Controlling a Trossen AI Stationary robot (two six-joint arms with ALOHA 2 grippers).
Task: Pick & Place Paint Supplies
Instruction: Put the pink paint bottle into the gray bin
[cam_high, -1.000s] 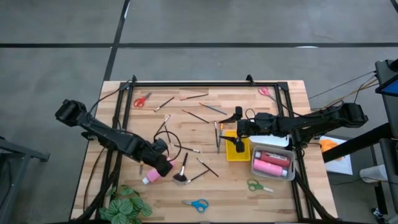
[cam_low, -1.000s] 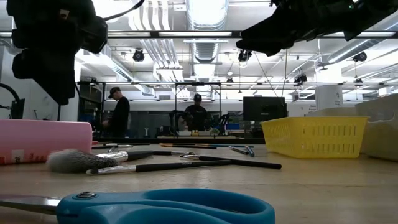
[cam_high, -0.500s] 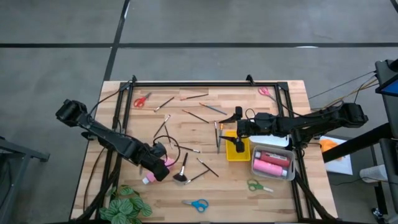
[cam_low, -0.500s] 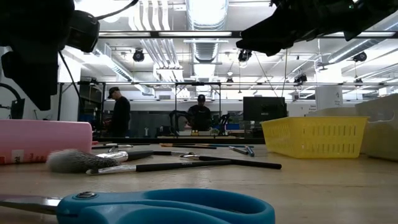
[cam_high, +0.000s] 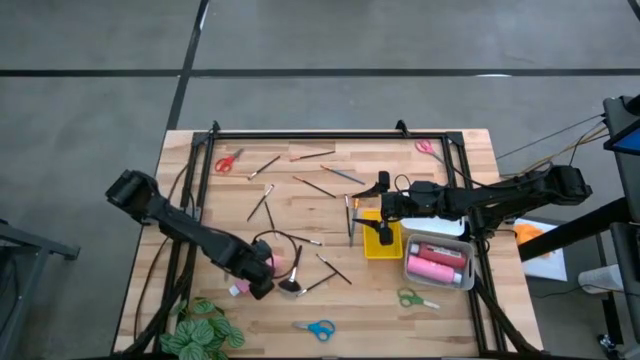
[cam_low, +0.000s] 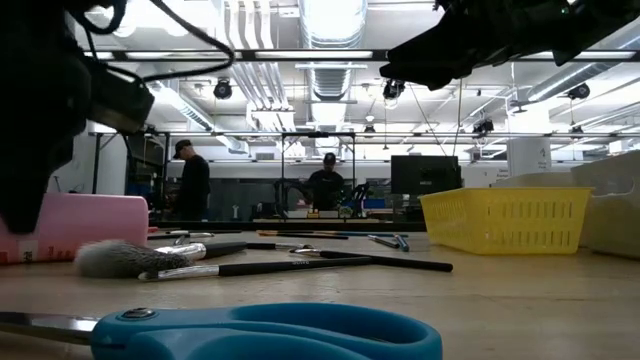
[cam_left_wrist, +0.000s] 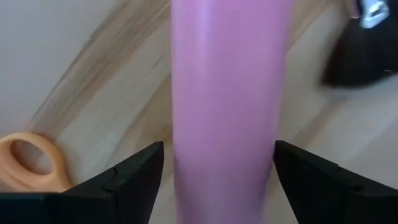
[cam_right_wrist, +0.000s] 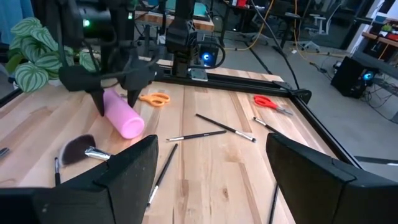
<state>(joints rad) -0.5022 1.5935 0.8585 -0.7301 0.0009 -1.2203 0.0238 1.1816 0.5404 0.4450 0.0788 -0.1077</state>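
Left hand (cam_high: 258, 278) has just dropped with fingers now spread, straddling the pink paint bottle (cam_high: 246, 282) on the surface's near left; grasp seems imminent. Right hand (cam_high: 383, 205) hangs spread above the yellow tray (cam_high: 381, 249).

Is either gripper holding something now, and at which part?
Nothing is held. The left gripper is open, one finger on each side of the middle of the pink bottle, not closed on it. The right gripper is open over the yellow tray.
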